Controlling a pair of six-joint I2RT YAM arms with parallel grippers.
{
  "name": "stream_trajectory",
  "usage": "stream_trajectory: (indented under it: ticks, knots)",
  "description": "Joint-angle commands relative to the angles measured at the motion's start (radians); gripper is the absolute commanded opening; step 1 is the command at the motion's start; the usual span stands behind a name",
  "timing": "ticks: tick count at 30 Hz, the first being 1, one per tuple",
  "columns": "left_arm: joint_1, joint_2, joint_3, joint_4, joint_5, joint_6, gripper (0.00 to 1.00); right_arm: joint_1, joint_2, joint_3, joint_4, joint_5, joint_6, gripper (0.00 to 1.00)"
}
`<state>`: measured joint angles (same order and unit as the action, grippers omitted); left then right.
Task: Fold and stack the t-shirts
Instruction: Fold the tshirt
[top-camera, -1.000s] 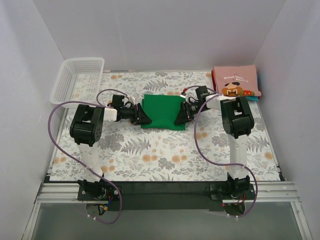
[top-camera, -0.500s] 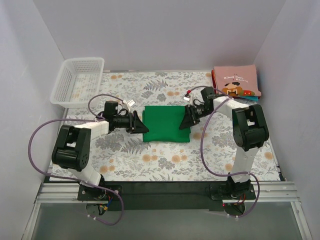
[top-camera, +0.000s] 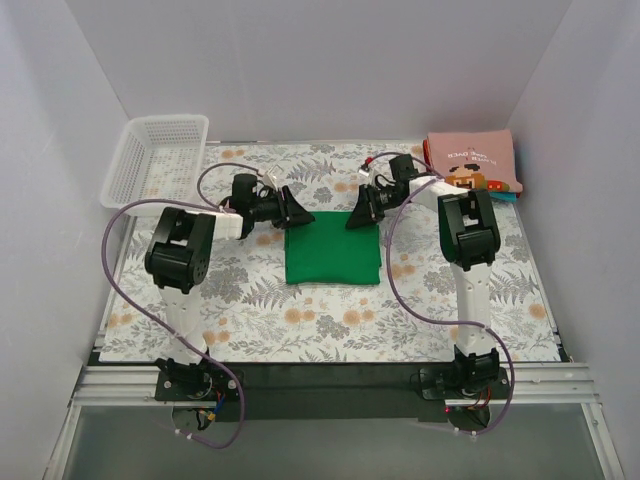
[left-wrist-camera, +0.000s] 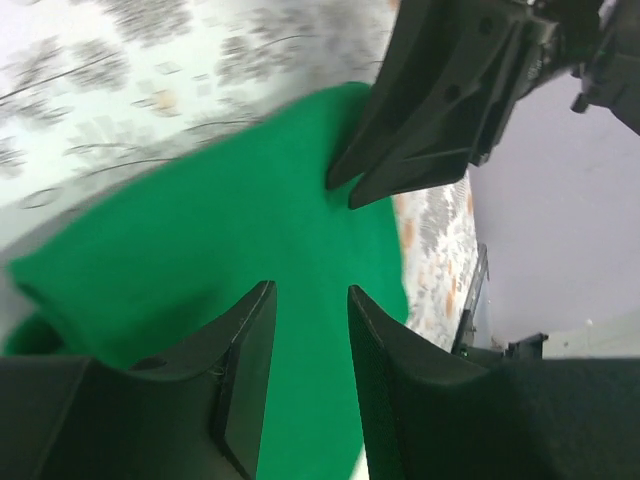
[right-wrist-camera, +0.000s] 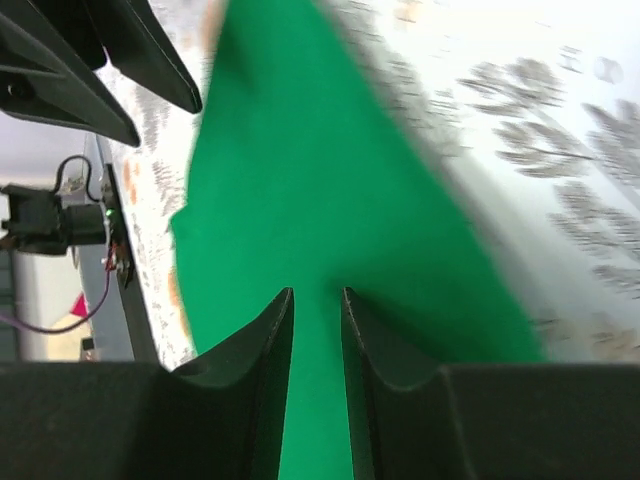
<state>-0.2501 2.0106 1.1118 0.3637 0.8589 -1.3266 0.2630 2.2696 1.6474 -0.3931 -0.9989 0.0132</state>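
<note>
Green t-shirt (top-camera: 332, 250): folded into a tidy rectangle, lying flat in the middle of the frame on the floral table cover (top-camera: 250, 310).
Left gripper (top-camera: 303, 211): down at the shirt's upper-left corner, nose pointing right along the top edge.
Left fingers (left-wrist-camera: 250, 360): a narrow slot between them, and in the wrist view it's green cloth all through that slot. So, slightly parted.
Right gripper (top-camera: 351, 219): mirrored on the other side at the shirt's upper-right part, nose pointing left, tips over the cloth.
Right fingers (right-wrist-camera: 268, 370): also parted by a slim gap, with the green running up between them.
The pair: tips face each other across the shirt's top edge, near but not touching.
Pink t-shirt (top-camera: 473, 163): folded in the upper right of the frame, graphic side up, well apart from the green one.
Teal t-shirt (top-camera: 511, 197): only a sliver shows, peeking out under the pink one's lower right corner.
Basket (top-camera: 168, 118): white mesh, upper left of the frame, well away from both grippers.
</note>
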Motion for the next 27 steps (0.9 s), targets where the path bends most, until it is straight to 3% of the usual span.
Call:
stream_trajectory:
  ticks: [1, 7, 10, 14, 18, 20, 22, 27]
  knots:
    - [0.017, 0.086, 0.043, 0.03, -0.078, -0.031, 0.33, -0.027, 0.083, 0.078, 0.049, 0.019, 0.051, 0.31]
    - [0.08, 0.204, 0.12, -0.029, -0.1, -0.017, 0.33, -0.06, 0.149, 0.115, 0.066, 0.101, -0.007, 0.31]
    - [0.12, 0.203, 0.103, 0.032, -0.02, -0.089, 0.32, -0.065, 0.113, 0.135, 0.065, 0.053, 0.011, 0.34]
    - [0.123, 0.03, 0.039, 0.075, 0.084, -0.089, 0.34, -0.065, -0.045, 0.102, 0.065, 0.017, 0.031, 0.41]
    - [0.083, -0.191, -0.078, 0.026, 0.121, -0.093, 0.34, -0.041, -0.247, -0.073, 0.105, -0.003, 0.111, 0.44]
    - [0.026, -0.268, -0.168, 0.008, 0.097, -0.089, 0.31, -0.018, -0.335, -0.214, 0.154, -0.033, 0.158, 0.31]
    - [-0.033, -0.346, -0.264, -0.017, 0.071, -0.112, 0.21, 0.034, -0.367, -0.309, 0.161, -0.032, 0.208, 0.18]
    - [-0.168, -0.411, -0.388, 0.079, 0.037, -0.143, 0.06, 0.137, -0.319, -0.363, 0.221, -0.021, 0.283, 0.04]
